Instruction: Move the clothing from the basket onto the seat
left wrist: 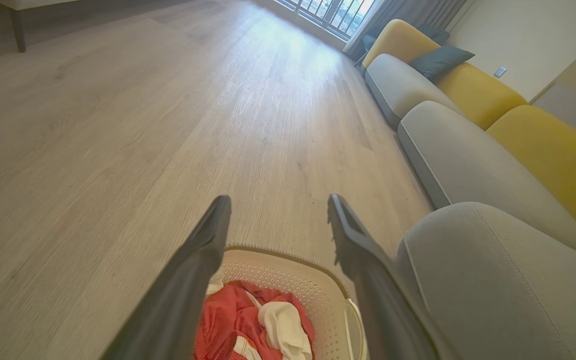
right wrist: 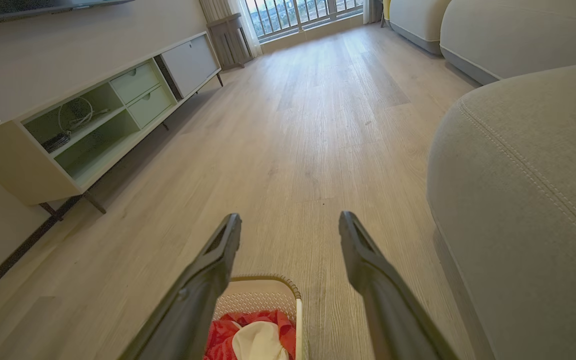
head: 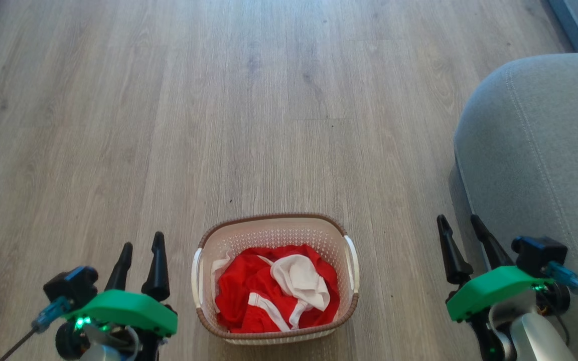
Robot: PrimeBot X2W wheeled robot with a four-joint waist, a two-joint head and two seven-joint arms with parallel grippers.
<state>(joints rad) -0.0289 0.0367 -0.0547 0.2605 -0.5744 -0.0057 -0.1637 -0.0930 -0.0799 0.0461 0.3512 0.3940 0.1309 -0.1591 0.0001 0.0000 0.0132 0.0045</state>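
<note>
The oval cream basket [head: 274,234] is smooth plastic, perforated, with a brown woven-look rim. The red-and-white clothing [head: 236,296] is soft crumpled cloth. The large grey seat [head: 535,145] is matt woven fabric with stitched seams. The pale plank floor [head: 168,125] looks like smooth, matt wood.

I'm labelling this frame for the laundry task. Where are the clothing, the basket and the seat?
clothing [head: 234,281], head view, on the red fabric left of the white panel.
basket [head: 274,233], head view, on its perforated far wall.
seat [head: 535,140], head view, on the grey upholstered top.
</note>
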